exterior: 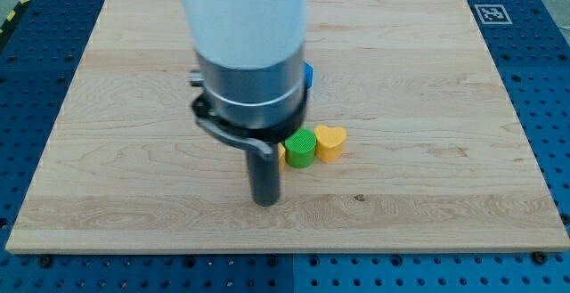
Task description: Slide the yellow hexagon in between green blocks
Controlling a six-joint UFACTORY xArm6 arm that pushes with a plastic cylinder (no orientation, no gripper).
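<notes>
Resting on the board, my tip (265, 202) holds nothing, just left of the green cylinder (300, 148).

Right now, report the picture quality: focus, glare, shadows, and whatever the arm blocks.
Camera view: the arm's white upper housing is close, washed out and soft; the wooden board is evenly lit, sharp, without glare. My tip casts little shadow. The arm hides most of a blue block and a yellow block; the green cylinder and yellow heart show clearly.
</notes>
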